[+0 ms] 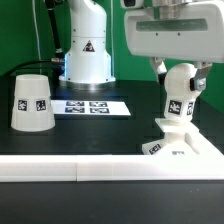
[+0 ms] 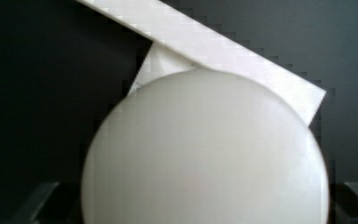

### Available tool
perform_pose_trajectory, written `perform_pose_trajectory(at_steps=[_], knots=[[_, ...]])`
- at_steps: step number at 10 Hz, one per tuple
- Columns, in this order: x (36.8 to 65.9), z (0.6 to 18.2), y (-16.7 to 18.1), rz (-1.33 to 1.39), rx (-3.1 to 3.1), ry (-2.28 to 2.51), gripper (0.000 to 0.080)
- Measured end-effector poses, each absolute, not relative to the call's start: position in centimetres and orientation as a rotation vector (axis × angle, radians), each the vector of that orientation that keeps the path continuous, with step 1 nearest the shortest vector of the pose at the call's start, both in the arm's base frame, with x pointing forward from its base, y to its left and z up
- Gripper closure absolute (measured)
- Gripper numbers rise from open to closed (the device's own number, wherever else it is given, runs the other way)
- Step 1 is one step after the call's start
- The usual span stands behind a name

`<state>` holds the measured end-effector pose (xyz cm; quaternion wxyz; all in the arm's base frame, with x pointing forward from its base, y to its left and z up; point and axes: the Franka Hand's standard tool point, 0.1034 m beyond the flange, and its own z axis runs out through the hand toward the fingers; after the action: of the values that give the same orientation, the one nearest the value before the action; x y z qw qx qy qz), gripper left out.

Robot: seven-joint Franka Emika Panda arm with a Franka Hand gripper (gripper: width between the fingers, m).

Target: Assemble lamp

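The white bulb stands upright on the flat stepped base at the exterior view's right, by the front rail. My gripper hangs straight over it, with one finger on each side of the bulb's top. In the wrist view the bulb fills most of the picture, and the base shows beyond it. The dark fingertips sit at the edges and the jaws are closed on the bulb. The tapered shade stands on the table at the exterior view's left.
The marker board lies flat at the table's middle. The robot's white pedestal stands behind it. A white rail runs along the table's front edge.
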<state>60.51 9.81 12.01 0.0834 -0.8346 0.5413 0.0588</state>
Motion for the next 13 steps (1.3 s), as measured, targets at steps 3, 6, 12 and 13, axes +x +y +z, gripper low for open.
perform_pose_trajectory(at_steps=[3,6,12,13], knots=[[60.46,11.98,10.07,0.178,-2.498,1.597,0.0112],[60.30,11.94,10.45,0.122,-2.740,1.195,0.0102],[60.28,11.91,10.50,0.071,-2.925,0.581,0.0101],[60.34,12.03,10.61,0.038,-2.990,0.326,0.0101]])
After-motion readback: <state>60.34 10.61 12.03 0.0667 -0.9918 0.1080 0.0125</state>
